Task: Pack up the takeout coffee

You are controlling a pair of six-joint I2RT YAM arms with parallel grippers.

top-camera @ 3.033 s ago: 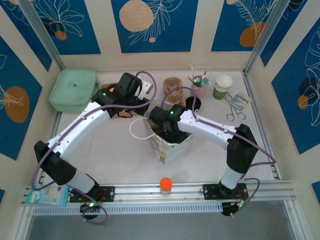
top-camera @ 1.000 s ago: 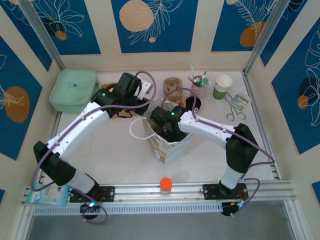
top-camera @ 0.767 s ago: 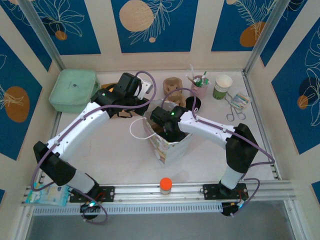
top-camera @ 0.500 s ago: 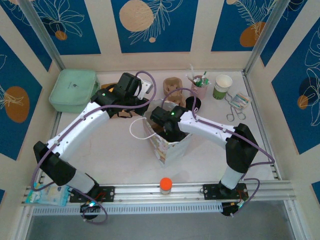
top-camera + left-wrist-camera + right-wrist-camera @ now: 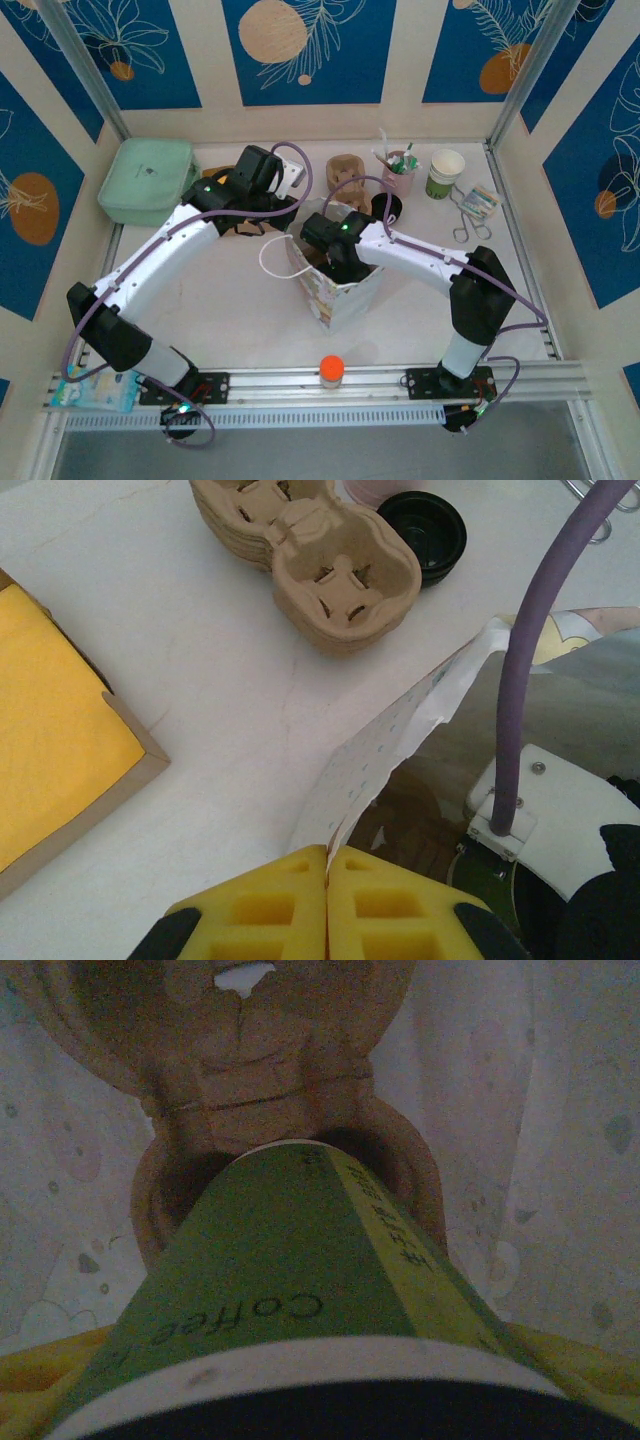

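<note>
Inside the paper bag (image 5: pixel 345 295) on the tabletop (image 5: pixel 230 300), the right pincer (image 5: pixel 305 1375) clasps the takeout coffee (image 5: pixel 290 1260) by its sides (black lid toward the camera), the cup's base at a ring of the brown pulp carrier (image 5: pixel 240 1060). The left pincer (image 5: pixel 327 865) is pressed together on the bag's rim.

The top external view is bright, evenly lit from above and sharp, with only faint, soft shadows on the white bench (image 5: pixel 220 300). The left wrist view is bright too; the left end effector (image 5: pixel 327 858) blurs at the bottom edge. Inside the paper bag (image 5: pixel 560 1160), the right wrist view is dim and grainy, the takeout coffee (image 5: pixel 290 1290) soft-focused.
</note>
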